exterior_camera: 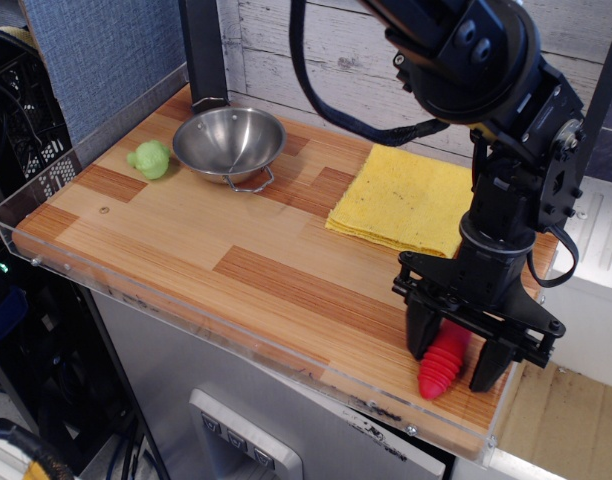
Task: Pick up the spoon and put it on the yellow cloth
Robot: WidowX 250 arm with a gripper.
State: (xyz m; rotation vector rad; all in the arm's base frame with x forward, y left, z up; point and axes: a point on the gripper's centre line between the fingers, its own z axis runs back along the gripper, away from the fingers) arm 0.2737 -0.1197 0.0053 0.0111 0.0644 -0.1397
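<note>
The spoon's ribbed red handle (441,368) lies on the wooden table near the front right corner. Its metal bowl is hidden behind my arm. My gripper (454,364) is lowered over the handle with one black finger (420,338) on its left and the other on its right. The jaws stand open around it, close to its sides. The yellow cloth (401,195) lies flat at the back right, just behind the gripper, with nothing on it.
A steel bowl with a wire handle (229,140) stands at the back left, with a small green lump (149,158) to its left. A clear plastic lip (236,335) runs along the table's front and left edges. The table's right edge is close to the gripper.
</note>
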